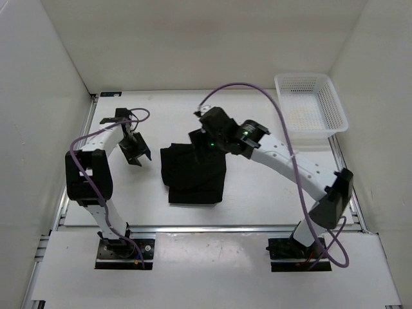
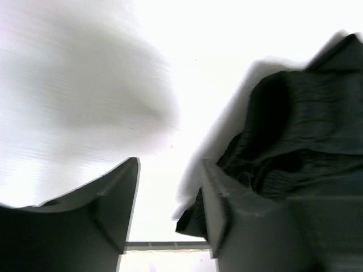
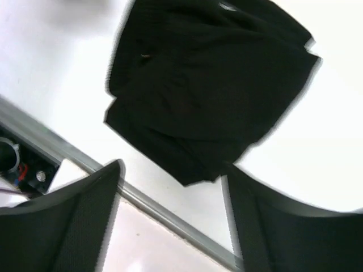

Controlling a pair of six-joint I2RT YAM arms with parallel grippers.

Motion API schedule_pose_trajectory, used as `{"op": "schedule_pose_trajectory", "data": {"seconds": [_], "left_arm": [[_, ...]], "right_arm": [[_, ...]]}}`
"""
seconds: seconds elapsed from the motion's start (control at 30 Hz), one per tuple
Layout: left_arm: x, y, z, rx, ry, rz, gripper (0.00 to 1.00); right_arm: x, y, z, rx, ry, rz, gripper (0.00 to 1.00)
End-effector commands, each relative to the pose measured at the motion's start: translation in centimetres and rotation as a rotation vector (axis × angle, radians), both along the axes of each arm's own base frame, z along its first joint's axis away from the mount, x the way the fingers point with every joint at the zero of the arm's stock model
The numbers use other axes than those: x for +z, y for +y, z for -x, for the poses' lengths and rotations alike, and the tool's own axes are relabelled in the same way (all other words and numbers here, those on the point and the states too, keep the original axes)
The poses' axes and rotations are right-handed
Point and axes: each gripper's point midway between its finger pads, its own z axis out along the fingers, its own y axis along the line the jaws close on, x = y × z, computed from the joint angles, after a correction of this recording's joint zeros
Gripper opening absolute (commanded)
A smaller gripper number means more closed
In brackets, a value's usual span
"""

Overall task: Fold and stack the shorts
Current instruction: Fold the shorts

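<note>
The black shorts lie in a folded pile at the middle of the table, nothing gripping them. My left gripper hangs just left of the pile, open and empty. In the left wrist view its two fingers stand apart over bare white table, and the shorts bunch up to the right, behind the right finger. My right gripper hovers over the pile's far edge. The right wrist view shows the right gripper open and empty, raised above the shorts.
A white mesh basket sits at the table's far right corner. A metal rail runs along the near edge of the table. White walls close in the left, right and back sides.
</note>
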Motion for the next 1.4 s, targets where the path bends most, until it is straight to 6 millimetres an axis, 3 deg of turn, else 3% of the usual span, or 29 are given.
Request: {"op": "schedule_pose_trajectory", "data": {"seconds": [0.0,0.03,0.07,0.1,0.13,0.23,0.3,0.37,0.4,0.57,0.73,0.77,0.83,1.0,1.03,1.07,1.17,1.23,1.37], "left_arm": [[4.1,1.4,-1.0,-0.038,-0.096,-0.048,0.57],[4.8,1.4,-1.3,-0.046,-0.12,-0.051,0.54],[5.1,1.4,-1.4,-0.046,-0.122,-0.051,0.5],[6.1,1.3,-1.4,-0.051,-0.152,-0.063,0.37],[6.5,0.9,-1.3,-0.062,-0.165,-0.062,0.3],[7.7,-2.2,-0.4,-0.158,-0.203,-0.03,0.23],[6.9,-5.9,1.2,-0.26,-0.179,0.033,0.35],[6.7,-9.5,2.0,-0.348,-0.181,0.094,0.53],[6.0,-10.2,2.4,-0.349,-0.162,0.1,0.55],[3.8,-10.8,-0.1,-0.327,-0.135,0.014,0.56],[2.6,-12.7,-3.4,-0.351,-0.136,-0.012,0.62],[1.3,-12.8,-3.7,-0.352,-0.108,-0.017,0.62],[0.6,-13.9,-3.7,-0.377,-0.097,-0.018,0.62],[0.0,-15.0,-3.4,-0.393,-0.082,-0.017,0.42],[0.0,-15.3,-3.2,-0.402,-0.082,-0.017,0.2],[0.6,-15.0,-3.2,-0.388,-0.088,-0.028,0.1],[2.9,-13.9,-3.0,-0.364,-0.122,-0.076,0.1],[5.5,-13.0,-2.9,-0.34,-0.171,-0.108,0.1],[8.4,-10.3,-1.7,-0.291,-0.184,-0.132,0.1]], "right_arm": [[0.5,-2.2,-0.4,-0.07,-0.014,-0.07,0.7],[-1.5,-3.4,-0.2,-0.112,0.019,-0.04,0.63],[-2.3,-4.1,0.1,-0.129,0.03,-0.027,0.56],[-3.8,-5.3,0.5,-0.154,0.058,-0.001,0.41],[-4.7,-5.9,0.5,-0.19,0.085,0.008,0.34],[-6.8,-6.6,1.6,-0.207,0.172,0.009,0.21],[-7.9,-6.0,1.7,-0.191,0.203,0.013,0.21],[-9.2,-5.8,1.8,-0.196,0.234,0.036,0.34],[-9.6,-5.7,1.8,-0.204,0.244,0.041,0.38],[-11.4,-8.0,0.9,-0.277,0.296,0.065,0.53],[-12.0,-10.4,1.2,-0.328,0.317,0.059,0.55],[-12.1,-10.8,1.2,-0.35,0.324,0.055,0.57],[-12.5,-11.6,1.5,-0.361,0.33,0.06,0.58],[-12.1,-12.9,1.4,-0.4,0.326,0.041,0.58],[-11.8,-13.1,1.2,-0.409,0.32,0.031,0.58],[-11.7,-13.6,1.1,-0.414,0.318,0.033,0.58],[-11.1,-14.0,1.1,-0.414,0.306,0.026,0.58],[-11.0,-14.6,1.0,-0.421,0.298,0.036,0.58],[-10.8,-15.1,0.8,-0.428,0.288,0.045,0.58]]}}
